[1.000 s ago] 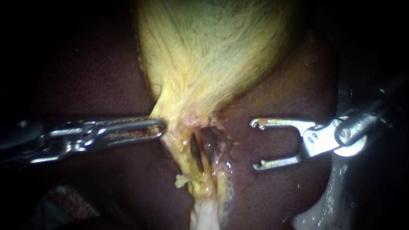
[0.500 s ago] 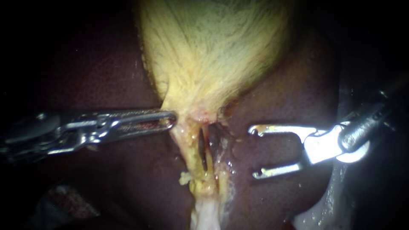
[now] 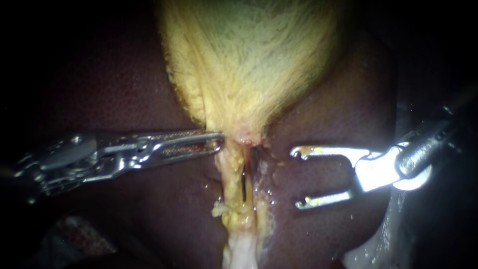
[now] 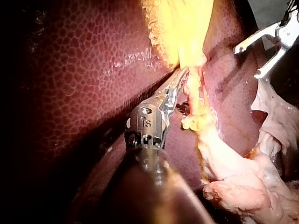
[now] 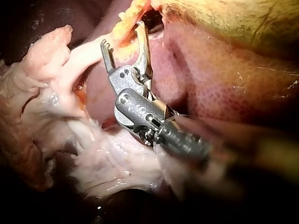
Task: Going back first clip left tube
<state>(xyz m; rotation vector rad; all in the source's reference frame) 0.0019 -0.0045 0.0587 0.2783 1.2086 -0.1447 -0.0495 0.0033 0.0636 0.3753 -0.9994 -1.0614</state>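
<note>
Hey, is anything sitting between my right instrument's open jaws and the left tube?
Yes. The right tube lies between the right instrument and the left tube, parted from it by a dark slit. Short of that, only bare liver shows ahead of the open jaws.

Endoscope view: gallbladder point(image 3: 249, 60) is lying on the liver point(image 3: 109, 89), reaching down from the top and narrowing to a neck at the middle. Running on below the neck, side by side: left tube point(image 3: 230, 172) and right tube point(image 3: 256, 174), a slit between them. Below their lower end, loose tissue point(image 3: 241, 251) is trailing off. Crossing the liver's left side, the left instrument point(image 3: 219, 142) is touching the neck's left flank with its tip, just above the left tube. Over the liver's right side, the right instrument point(image 3: 296, 177) is sitting level with the tubes, near the right tube but apart from it.
</note>
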